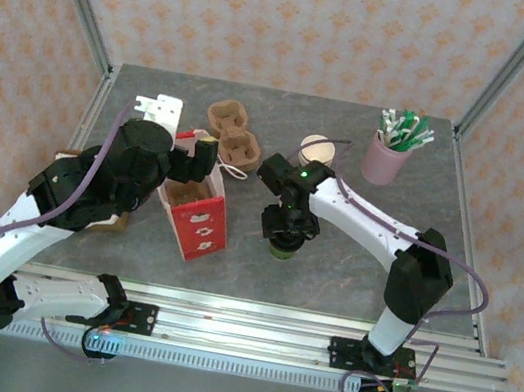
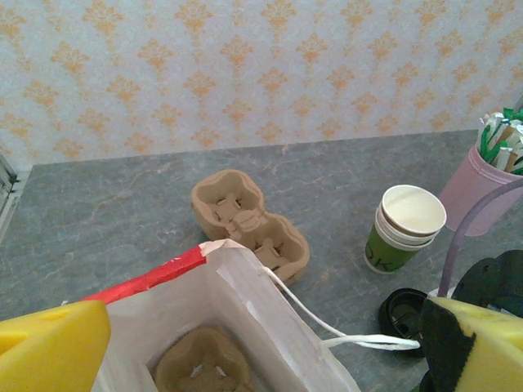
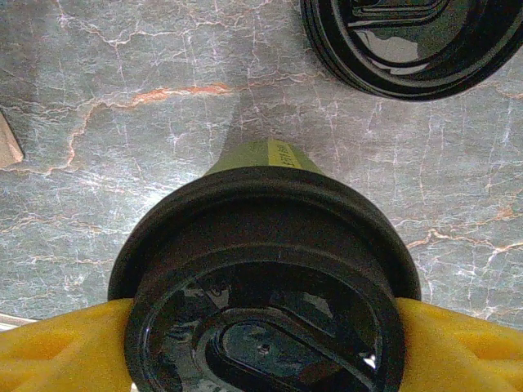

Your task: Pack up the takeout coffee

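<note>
1. Right gripper (image 3: pixel 261 343): the jaws are partly spread around the takeout coffee (image 3: pixel 261 269). The yellow pads (image 3: pixel 57 347) sit right up against either side of its black lid. Honestly can't tell if it's actually squeezing.
2. Left gripper (image 2: pixel 265 339): jaws spread wide over the open mouth of the paper bag (image 2: pixel 237 294), nothing pinched.
3. The coffee stands upright on the table (image 1: pixel 330 269), long axis vertical, directly under the right jaws. So the right arm's clearly the one for it, and the left is well apart.
4. The bag stands near the coffee, off to its left, with a cup carrier (image 2: pixel 200 367) in the bottom. My guess for the next move is straight up, then across left.
5. A loose lid (image 3: pixel 417 41) lies just beyond the cup.
</note>
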